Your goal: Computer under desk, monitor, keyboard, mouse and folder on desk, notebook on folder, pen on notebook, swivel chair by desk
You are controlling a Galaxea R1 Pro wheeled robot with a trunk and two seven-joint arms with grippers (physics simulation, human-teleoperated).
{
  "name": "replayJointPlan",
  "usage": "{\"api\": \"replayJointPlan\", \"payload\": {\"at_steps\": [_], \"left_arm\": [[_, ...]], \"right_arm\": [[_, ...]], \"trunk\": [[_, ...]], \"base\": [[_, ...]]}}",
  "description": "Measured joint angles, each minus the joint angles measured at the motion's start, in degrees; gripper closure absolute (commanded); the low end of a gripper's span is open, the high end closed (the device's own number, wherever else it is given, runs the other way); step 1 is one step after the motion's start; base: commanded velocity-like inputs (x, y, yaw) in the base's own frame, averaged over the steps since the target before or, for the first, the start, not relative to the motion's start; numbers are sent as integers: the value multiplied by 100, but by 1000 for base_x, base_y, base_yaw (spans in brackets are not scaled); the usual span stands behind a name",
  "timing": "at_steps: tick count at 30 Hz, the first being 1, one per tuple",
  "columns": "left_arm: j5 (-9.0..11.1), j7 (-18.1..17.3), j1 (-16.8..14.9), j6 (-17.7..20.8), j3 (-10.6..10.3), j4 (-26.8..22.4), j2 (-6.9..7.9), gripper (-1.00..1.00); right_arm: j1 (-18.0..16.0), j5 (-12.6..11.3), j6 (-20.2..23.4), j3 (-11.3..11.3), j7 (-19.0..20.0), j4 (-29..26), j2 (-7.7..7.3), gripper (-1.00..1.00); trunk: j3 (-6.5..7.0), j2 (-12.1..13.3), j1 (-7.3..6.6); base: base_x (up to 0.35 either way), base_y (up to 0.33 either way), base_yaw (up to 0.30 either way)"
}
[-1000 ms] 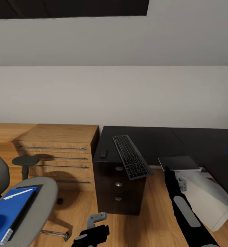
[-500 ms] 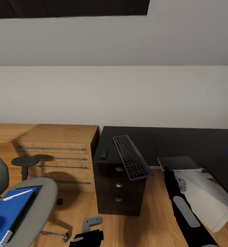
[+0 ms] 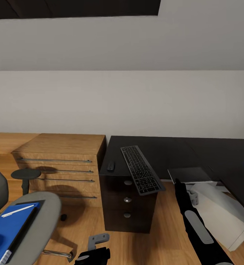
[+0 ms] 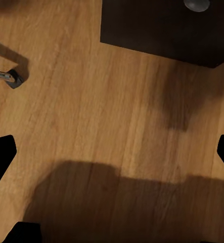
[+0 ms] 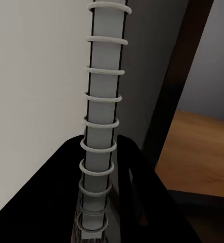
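The keyboard (image 3: 141,172) lies on the black desk (image 3: 166,151), its near end overhanging the drawers, with the small mouse (image 3: 110,165) beside it. On the swivel chair (image 3: 41,224) seat rests the blue folder (image 3: 8,230) with the pen (image 3: 17,210) on top. My right gripper (image 3: 190,188) is shut on the spiral-bound notebook (image 3: 191,174) (image 5: 99,131), held flat over the white computer (image 3: 221,215). My left gripper (image 3: 96,241) (image 4: 112,152) hangs open above the floor. The monitor is out of view.
A light wooden drawer chest (image 3: 59,162) stands left of the desk's three-drawer block (image 3: 127,206). A chair base leg (image 4: 3,76) lies on the wood floor (image 4: 91,116) near my left gripper. A white wall runs behind.
My left gripper has sunk a little toward the floor. The view has shifted slightly, and the right arm with the notebook has barely moved.
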Motion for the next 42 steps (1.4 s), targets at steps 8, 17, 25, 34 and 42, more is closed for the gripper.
{"api": "replayJointPlan", "payload": {"at_steps": [8, 17, 25, 34, 42], "left_arm": [[0, 12, 1, -3, 0, -6, 0, -100], [6, 27, 0, -86, -2, -51, -15, -100], [32, 26, 0, -88, 32, -48, -6, -100], [11, 26, 0, -94, 12, -28, 0, -100], [11, 26, 0, -91, -8, -13, -8, -100]], "right_arm": [[4, 4, -3, 0, -7, 13, 8, 100], [3, 5, 0, 0, -9, 14, 2, 100], [0, 1, -5, 0, -7, 14, 6, 100], [2, -1, -8, 0, -9, 14, 9, 100], [4, -4, -8, 7, -9, 39, 31, 100]], "trunk": [[0, 0, 0], [-54, -120, 66], [-54, -120, 66], [-54, -120, 65], [-54, -120, 66]], "base": [[0, 0, 0], [0, 0, 0], [0, 0, 0], [22, 0, 0], [36, 0, 0]]}}
